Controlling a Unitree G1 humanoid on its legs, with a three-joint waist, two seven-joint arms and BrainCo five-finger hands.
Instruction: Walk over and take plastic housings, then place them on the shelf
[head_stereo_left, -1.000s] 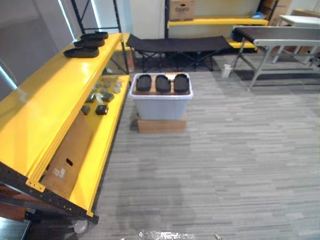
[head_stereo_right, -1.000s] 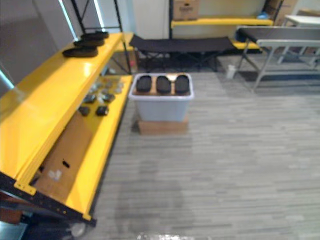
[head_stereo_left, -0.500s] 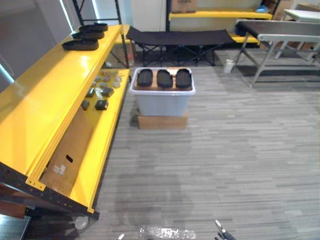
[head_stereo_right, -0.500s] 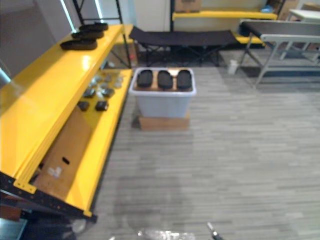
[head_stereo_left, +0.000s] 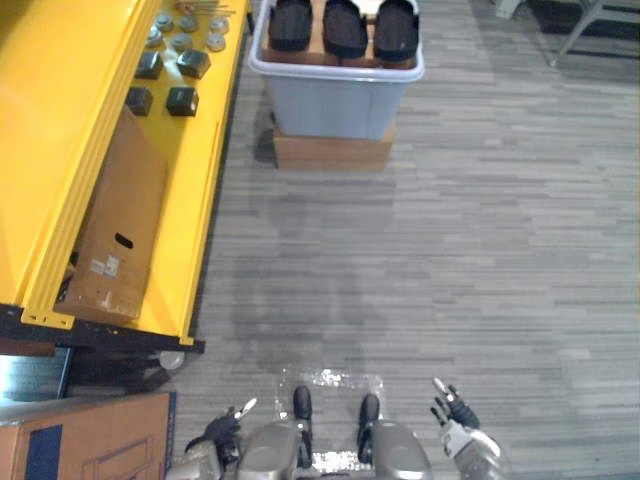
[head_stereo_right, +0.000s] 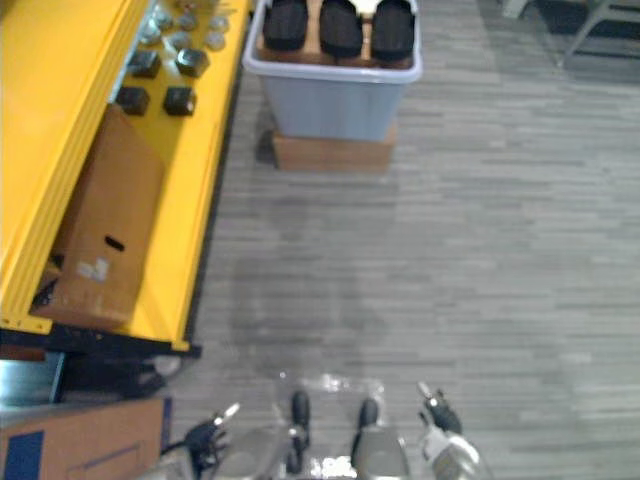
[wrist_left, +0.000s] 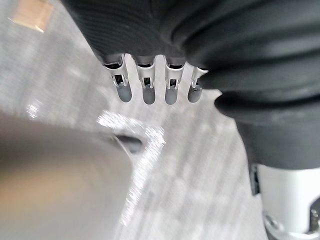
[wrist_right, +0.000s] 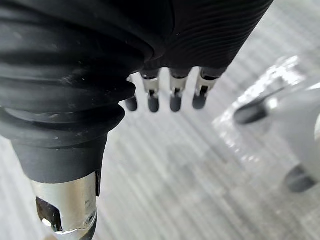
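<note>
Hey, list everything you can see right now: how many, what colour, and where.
plastic housings: three, black, side by side in the bin
bin: one, pale grey, ahead beside the shelf
base: one, brown, under the bin
shelf: one, yellow, on the robot's left
small blocks: four, dark, lower deck
round parts: several, silver, beyond the blocks
cardboard box: one, brown, leaning on the lower deck
second box: one, brown, near left
left hand: open, empty
right hand: open, empty

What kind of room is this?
Probably a workshop or storeroom: a long yellow shelf holds small parts and a cardboard box, and black plastic housings sit atop a grey bin.
</note>
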